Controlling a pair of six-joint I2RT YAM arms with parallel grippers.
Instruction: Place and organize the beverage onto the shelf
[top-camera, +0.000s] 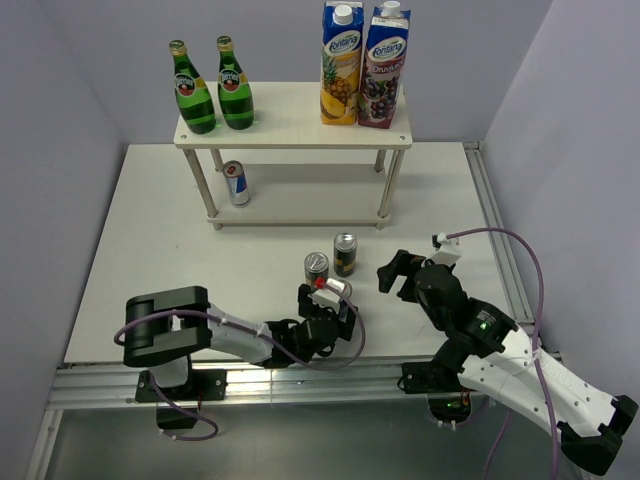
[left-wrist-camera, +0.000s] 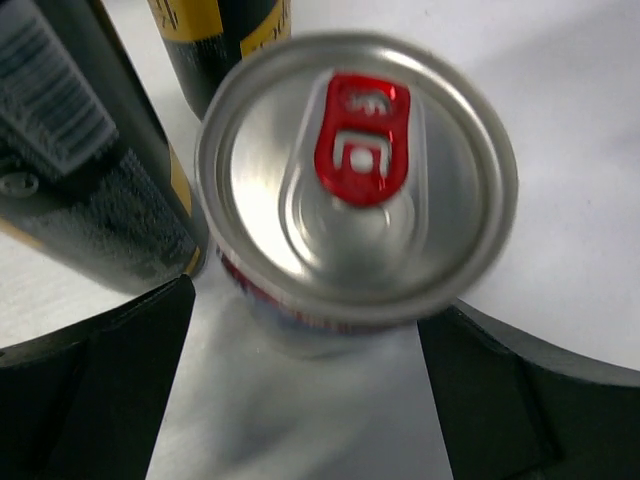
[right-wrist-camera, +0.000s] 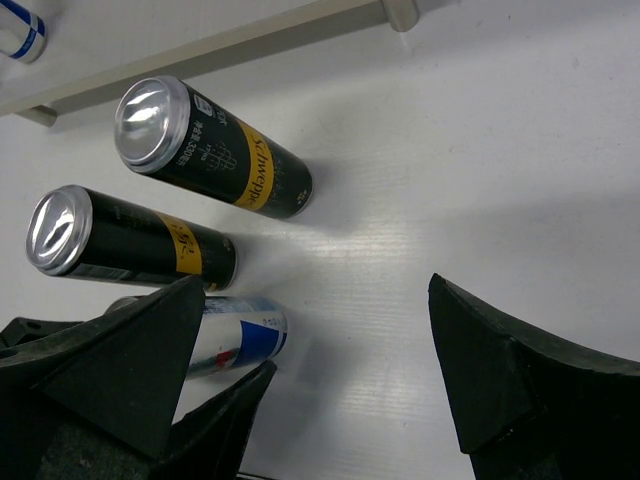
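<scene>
- Mostly hidden by the open left gripper (top-camera: 330, 303): blue-silver can (left-wrist-camera: 355, 180) on the worktop (top-camera: 150, 260), by two dark cans (right-wrist-camera: 215, 150).
- Right gripper (top-camera: 400, 272) open too, empty.
- Shelf (top-camera: 300, 140): green bottles (top-camera: 193, 92), cartons (top-camera: 342, 65) on top; lone can (top-camera: 235, 183) below.

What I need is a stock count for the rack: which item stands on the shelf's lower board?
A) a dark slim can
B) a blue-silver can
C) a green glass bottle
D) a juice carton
B: one blue-silver can stands alone on the lower board of the shelf, near its left legs.
</scene>
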